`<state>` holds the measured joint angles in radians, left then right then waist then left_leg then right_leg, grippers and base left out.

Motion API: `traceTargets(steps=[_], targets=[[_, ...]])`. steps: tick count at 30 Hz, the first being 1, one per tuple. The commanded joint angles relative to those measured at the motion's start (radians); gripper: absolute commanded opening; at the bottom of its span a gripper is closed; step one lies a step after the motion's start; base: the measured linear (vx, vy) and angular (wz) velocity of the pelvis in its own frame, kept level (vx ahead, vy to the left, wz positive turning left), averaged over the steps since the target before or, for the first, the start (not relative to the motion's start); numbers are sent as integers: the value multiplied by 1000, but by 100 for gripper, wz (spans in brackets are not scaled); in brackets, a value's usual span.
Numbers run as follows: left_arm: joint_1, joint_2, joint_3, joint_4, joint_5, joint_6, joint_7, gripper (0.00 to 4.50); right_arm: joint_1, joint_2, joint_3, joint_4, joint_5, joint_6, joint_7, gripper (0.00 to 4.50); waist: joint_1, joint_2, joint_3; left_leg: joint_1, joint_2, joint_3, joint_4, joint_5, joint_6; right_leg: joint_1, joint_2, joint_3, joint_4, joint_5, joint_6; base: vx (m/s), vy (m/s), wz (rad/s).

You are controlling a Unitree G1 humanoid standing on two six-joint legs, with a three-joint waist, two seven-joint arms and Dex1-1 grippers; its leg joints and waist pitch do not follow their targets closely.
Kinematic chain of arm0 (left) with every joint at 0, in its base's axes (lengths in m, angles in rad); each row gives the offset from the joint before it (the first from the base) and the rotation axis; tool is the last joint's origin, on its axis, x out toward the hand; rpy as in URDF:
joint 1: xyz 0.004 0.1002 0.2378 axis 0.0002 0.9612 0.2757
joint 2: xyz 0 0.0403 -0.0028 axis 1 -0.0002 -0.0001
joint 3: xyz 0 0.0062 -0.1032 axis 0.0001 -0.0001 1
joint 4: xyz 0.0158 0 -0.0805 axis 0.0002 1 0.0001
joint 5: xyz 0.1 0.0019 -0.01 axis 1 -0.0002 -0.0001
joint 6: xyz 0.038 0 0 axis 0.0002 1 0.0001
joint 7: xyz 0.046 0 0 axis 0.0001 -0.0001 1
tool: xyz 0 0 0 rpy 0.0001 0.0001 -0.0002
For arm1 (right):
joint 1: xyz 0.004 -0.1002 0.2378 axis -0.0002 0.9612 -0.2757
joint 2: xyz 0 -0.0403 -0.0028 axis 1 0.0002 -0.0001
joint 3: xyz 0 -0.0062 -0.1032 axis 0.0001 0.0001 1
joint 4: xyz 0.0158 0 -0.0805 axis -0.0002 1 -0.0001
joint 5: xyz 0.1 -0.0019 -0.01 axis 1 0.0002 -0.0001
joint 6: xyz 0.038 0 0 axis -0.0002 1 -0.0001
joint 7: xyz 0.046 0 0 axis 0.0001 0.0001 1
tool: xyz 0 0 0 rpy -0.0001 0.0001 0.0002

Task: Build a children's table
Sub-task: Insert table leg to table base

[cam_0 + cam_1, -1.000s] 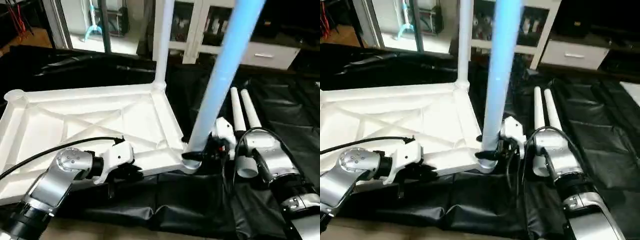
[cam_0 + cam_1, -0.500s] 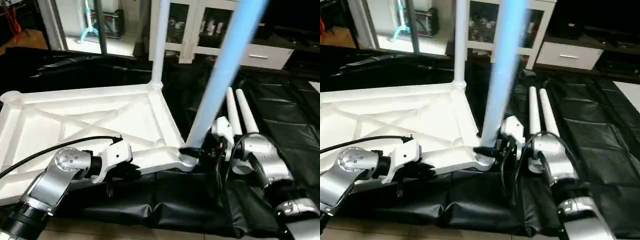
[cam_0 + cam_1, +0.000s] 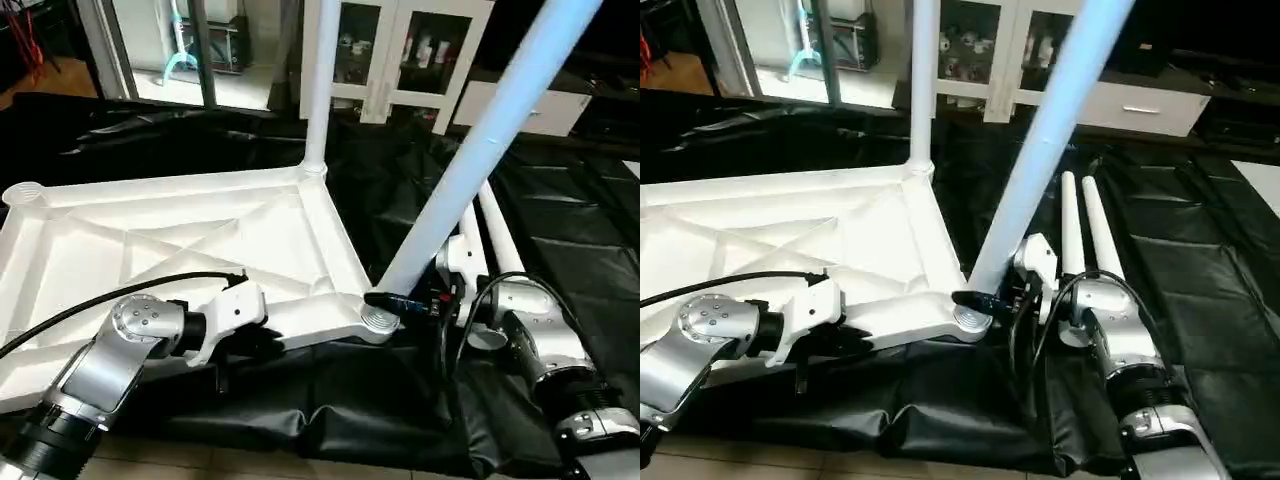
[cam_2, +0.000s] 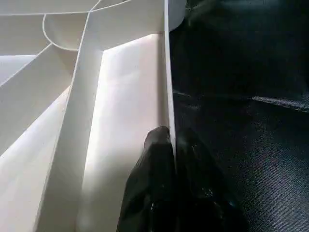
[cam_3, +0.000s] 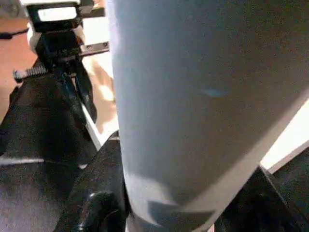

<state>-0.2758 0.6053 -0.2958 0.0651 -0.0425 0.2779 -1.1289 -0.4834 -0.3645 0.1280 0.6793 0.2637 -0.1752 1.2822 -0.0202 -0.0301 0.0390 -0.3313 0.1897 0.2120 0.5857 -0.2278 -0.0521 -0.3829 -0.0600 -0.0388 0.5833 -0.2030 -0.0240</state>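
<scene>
The white tabletop (image 3: 200, 235) lies underside up on a black sheet, its X-ribs showing. One white leg (image 3: 318, 80) stands upright in the far right corner socket. My right gripper (image 3: 405, 300) is shut on the lower end of a second leg (image 3: 480, 150), which leans steeply to the right, its foot just above and beside the near right corner socket (image 3: 378, 320). Black fingers (image 5: 96, 203) flank that leg in the right wrist view. My left gripper (image 4: 171, 133) is shut on the tabletop's near rim (image 4: 166, 72), left of that socket.
Two more white legs (image 3: 495, 225) lie side by side on the black sheet (image 3: 570, 250), right of the tabletop and behind my right forearm. White cabinets (image 3: 420, 50) and a glass door stand at the back. Bare floor shows along the near edge.
The held leg has tipped further rightward, and its foot has come off the near right socket, which now shows open. The left gripper has stayed on the rim.
</scene>
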Motion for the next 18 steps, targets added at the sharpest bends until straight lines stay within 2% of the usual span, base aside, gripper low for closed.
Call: traceTargets(steps=[1,5,6,12,15,18], targets=[[-35,-12,-3,-9,-20,-24,-3,0,76,-24,107,118,-157,53,1,186,-6,20,-10,10,57,-36,-96,-398,-11,-6,-71,48,-85,-370,-193,0,0,0],[-32,-12,-1,-11,-18,-20,-6,0,65,-24,113,124,-156,69,10,186,-8,21,-10,9,58,-39,-100,-408,-18,-4,-71,47,-85,-367,-187,0,0,0],[-32,-12,-1,-12,-18,-19,-5,0,63,-24,114,126,-155,69,9,186,-7,18,-11,7,58,-40,-101,-402,-16,-3,-72,47,-84,-362,-189,0,0,0],[-31,-13,-2,-13,-12,-10,6,0,54,-16,104,133,-144,72,-15,186,-8,18,-9,8,58,-39,-100,-406,-15,-5,-74,49,-87,-380,-185,0,0,0],[-41,-31,-11,5,40,44,83,0,46,17,79,159,-167,77,-166,186,-10,18,-7,8,58,-40,-102,-418,-23,-8,-73,48,-89,-402,-177,0,0,0],[-60,-77,5,41,54,79,162,0,26,52,54,205,-191,73,-327,186,-18,20,-1,11,55,-46,-103,-475,-48,-16,-74,45,-99,-505,-144,0,0,0]])
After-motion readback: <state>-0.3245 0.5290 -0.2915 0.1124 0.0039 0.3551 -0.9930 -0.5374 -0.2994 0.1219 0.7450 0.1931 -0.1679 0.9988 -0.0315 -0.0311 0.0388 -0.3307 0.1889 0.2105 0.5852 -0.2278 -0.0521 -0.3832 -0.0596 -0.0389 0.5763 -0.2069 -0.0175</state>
